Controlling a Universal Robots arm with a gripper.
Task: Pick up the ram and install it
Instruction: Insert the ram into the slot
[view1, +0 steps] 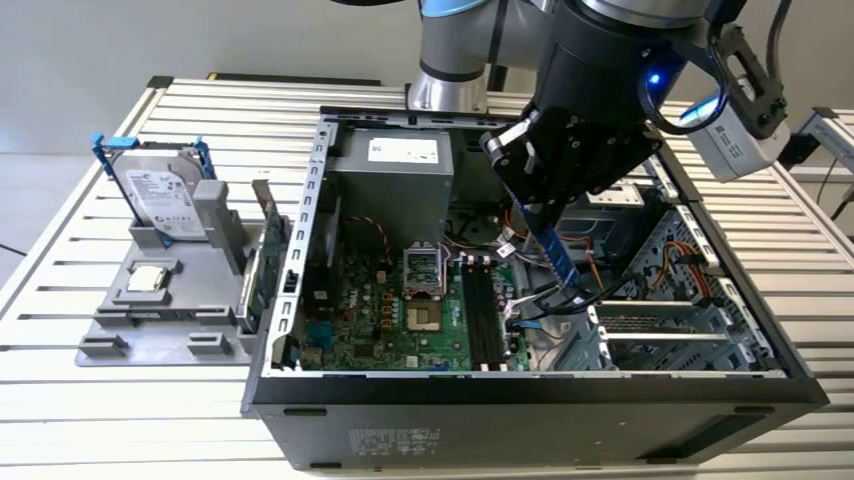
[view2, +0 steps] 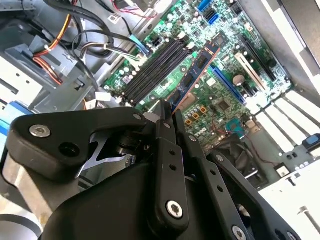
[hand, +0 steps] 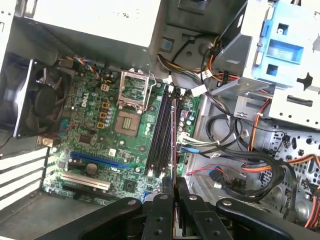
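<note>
My gripper hangs inside the open computer case, shut on the ram, a narrow bluish stick that slants down from the fingers toward the motherboard. In the second wrist view the ram reaches out from the fingertips over the board, beside the black memory slots. The first wrist view catches the ram edge-on, lined up along the slots and above them, with the gripper closed around its near end.
A grey fixture on the exterior view's left carries a silver hard drive with blue rails and a green expansion card. Loose cables lie beside the slots. The power supply and drive cage crowd the case.
</note>
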